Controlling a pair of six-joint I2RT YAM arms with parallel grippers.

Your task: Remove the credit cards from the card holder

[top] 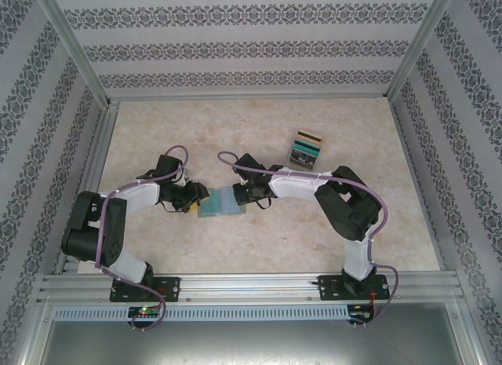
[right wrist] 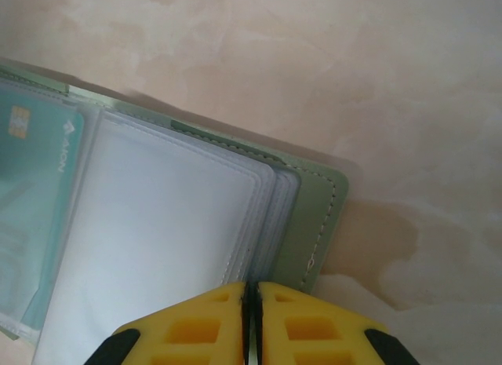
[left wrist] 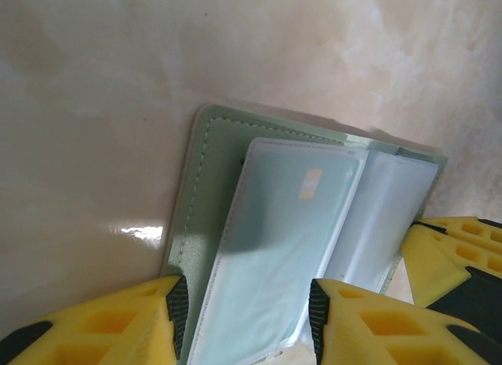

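While the card holder lies spread near centre between the arms, the right gripper seems to pinch its sleeve edge, fingers pressed together. The left gripper gapes astride the sleeved teal card. Next, I'd judge, it must nip that card and slide it out.

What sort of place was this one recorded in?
Most likely a lab test cell for robots, not a home or shop. An aluminium frame boxes in a marble-look table, and patterned panels form the walls. The left arm and right arm are bolted to a rail at its near edge.
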